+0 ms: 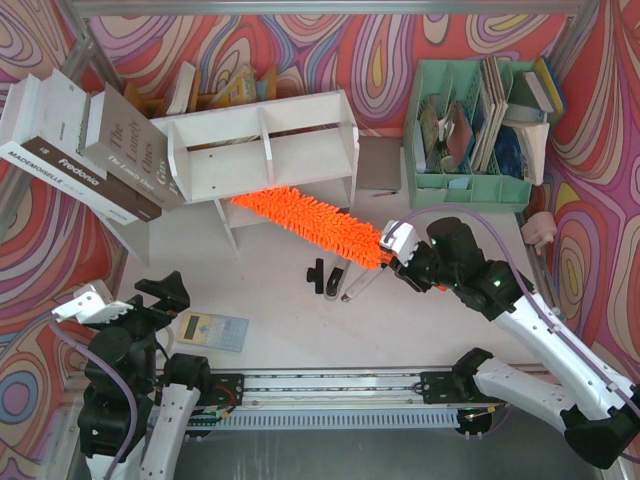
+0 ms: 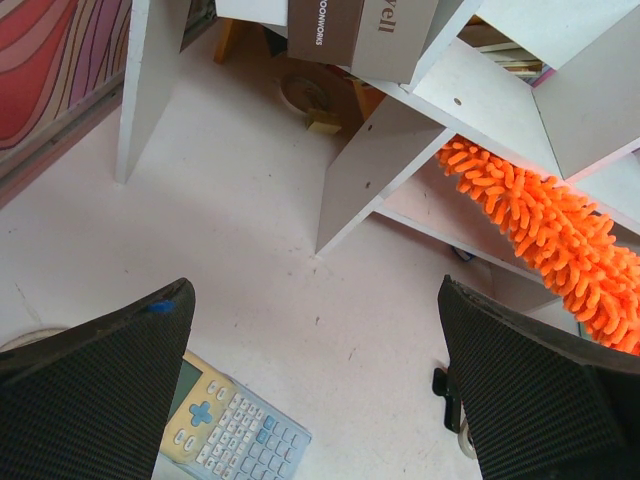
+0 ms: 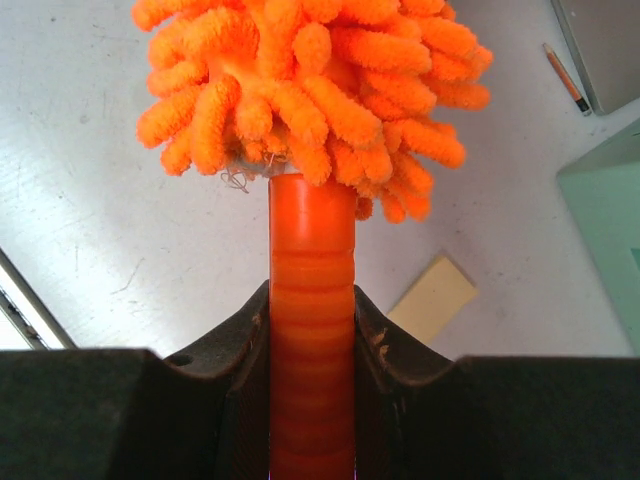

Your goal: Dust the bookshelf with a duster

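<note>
Lower bookshelf [image 1: 265, 150] tier blocked by duster [image 1: 310, 222]; books [image 1: 100, 150] crowd left end; open table [image 1: 270, 290] toward calculator [image 1: 212, 330].

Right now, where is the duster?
In the top view the duster runs diagonally across mid-table: fluffy tip tucked at the lower tier of the bookshelf, handle clamped in the right claw, right of centre.

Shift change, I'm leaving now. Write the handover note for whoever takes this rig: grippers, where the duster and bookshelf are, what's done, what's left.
Left gripper: open, empty, low over the table near the calculator.
Right gripper: shut on the handle of the duster.
The duster's fluffy head lies slanted along the lower tier of the bookshelf, touching it.
Done: duster in hand and at the lower tier.
Left: probably the upper tier and top. How much is already wiped cannot be told.
</note>
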`<action>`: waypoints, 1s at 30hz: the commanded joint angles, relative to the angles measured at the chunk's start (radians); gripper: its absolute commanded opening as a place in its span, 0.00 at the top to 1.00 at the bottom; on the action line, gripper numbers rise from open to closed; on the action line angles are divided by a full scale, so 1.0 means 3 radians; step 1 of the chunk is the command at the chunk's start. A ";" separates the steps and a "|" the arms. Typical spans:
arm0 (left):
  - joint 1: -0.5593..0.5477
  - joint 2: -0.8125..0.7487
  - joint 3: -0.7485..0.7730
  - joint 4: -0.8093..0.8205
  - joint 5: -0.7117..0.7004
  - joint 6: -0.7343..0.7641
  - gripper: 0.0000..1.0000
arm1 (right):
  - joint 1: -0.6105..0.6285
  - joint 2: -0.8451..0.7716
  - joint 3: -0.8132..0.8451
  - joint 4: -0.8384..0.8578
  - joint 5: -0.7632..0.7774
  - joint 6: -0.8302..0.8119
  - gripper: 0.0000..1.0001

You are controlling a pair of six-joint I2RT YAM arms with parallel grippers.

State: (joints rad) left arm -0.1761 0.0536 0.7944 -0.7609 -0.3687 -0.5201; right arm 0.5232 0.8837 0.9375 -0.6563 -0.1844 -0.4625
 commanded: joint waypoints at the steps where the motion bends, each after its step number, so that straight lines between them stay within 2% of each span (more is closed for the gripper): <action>1: 0.0009 -0.0011 -0.0025 0.0033 -0.0035 -0.0010 0.01 | -0.0005 -0.0020 0.0029 0.0414 -0.0111 0.0341 1.00; 13: 0.0009 0.0000 -0.0025 0.0031 -0.0044 -0.0010 0.01 | -0.0005 -0.0175 -0.0301 0.0815 0.0129 0.0862 1.00; 18: 0.0014 0.0015 -0.0025 0.0031 -0.0044 -0.0010 0.01 | -0.0005 -0.0210 -0.0352 0.0791 0.0029 0.0824 1.00; 25: 0.0024 0.0026 -0.0025 0.0036 -0.0038 -0.0009 0.02 | -0.0005 -0.0110 -0.0377 0.0829 0.0259 0.0866 1.00; 30: 0.0024 0.0028 -0.0025 0.0031 -0.0038 -0.0010 0.01 | -0.0005 -0.0149 -0.0386 0.0999 0.0383 0.1146 1.00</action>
State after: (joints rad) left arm -0.1738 0.0536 0.7944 -0.7609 -0.3687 -0.5201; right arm 0.5232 0.8589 0.8101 -0.5034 -0.1280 -0.2142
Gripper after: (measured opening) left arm 0.986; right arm 0.332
